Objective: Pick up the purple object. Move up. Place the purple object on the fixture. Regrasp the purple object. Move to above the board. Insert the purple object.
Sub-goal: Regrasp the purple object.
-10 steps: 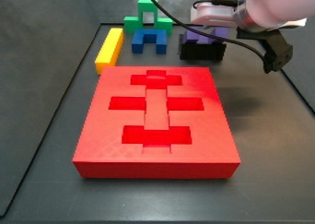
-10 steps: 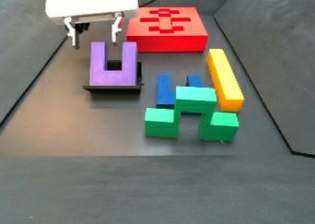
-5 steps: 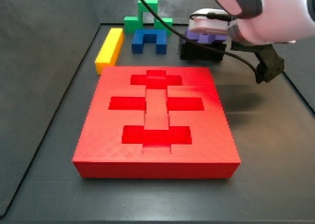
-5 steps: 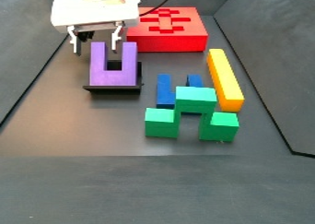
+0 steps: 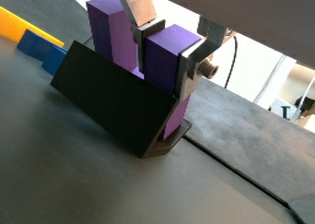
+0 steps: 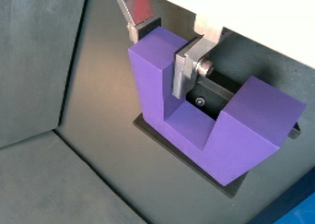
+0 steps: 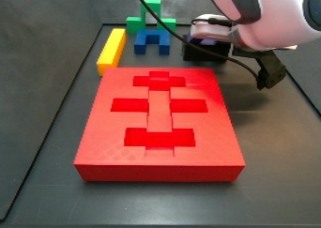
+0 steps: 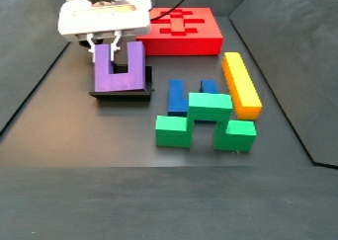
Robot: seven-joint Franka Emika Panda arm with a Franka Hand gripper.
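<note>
Robot lab, dark walled tabletop (image 8: 53, 175), fixture (image 8: 122, 94)

Purple object (image 7: 209, 32) and fixture (image 7: 201, 52) at gripper (image 7: 216, 30), jaws closing.

Except for a black letter on a white thing in the background, no text, label, brand, number or sign can be read on anything in these views: the purple object (image 8: 118, 69), the fixture (image 5: 117, 108), the red board (image 7: 158, 122) and the gripper (image 8: 114, 44) over the purple object all show plain surfaces
</note>
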